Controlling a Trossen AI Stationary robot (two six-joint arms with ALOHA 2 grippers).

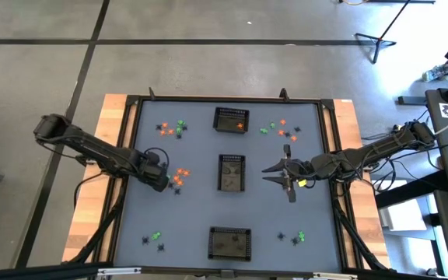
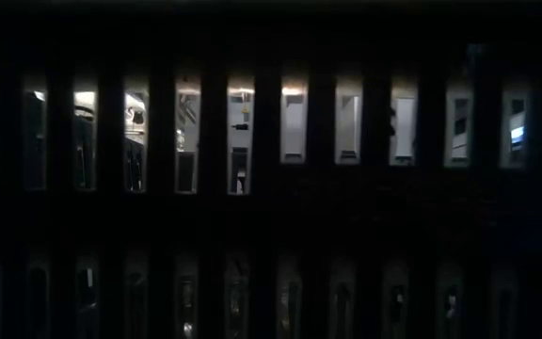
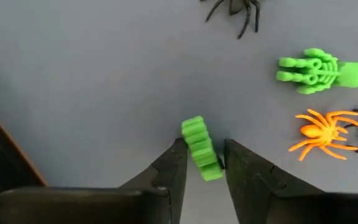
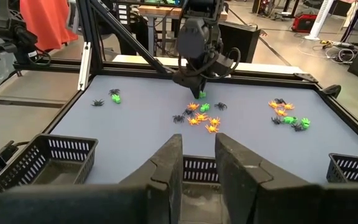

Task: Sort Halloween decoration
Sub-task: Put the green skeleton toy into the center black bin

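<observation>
A grey-blue table point(image 1: 201, 202) framed in wood sits on a concrete floor, with three black mesh baskets point(image 1: 231, 172) in a line down its middle.

The left gripper point(image 3: 202, 158) is low over the table's left side, its fingers point(image 3: 169, 165) pinched on a small green trinket point(image 3: 200, 148) that stands edge-up between them. Only the tips seem to catch its lower part, so the hold looks thin; a quick lift or swing could twist it loose and drop it. Just beside it lie a green skeleton, an orange spider point(image 3: 321, 129) and a black spider point(image 3: 235, 9), near enough that a sideways move could scatter them.

The right gripper point(image 1: 285, 177) hovers right of the middle basket with its fingers apart, holding nothing. Other trinket clusters point(image 1: 278, 128) lie near the table's corners; the far basket point(image 1: 232, 119) already holds an orange piece, so dropping green there would mix the sort.
</observation>
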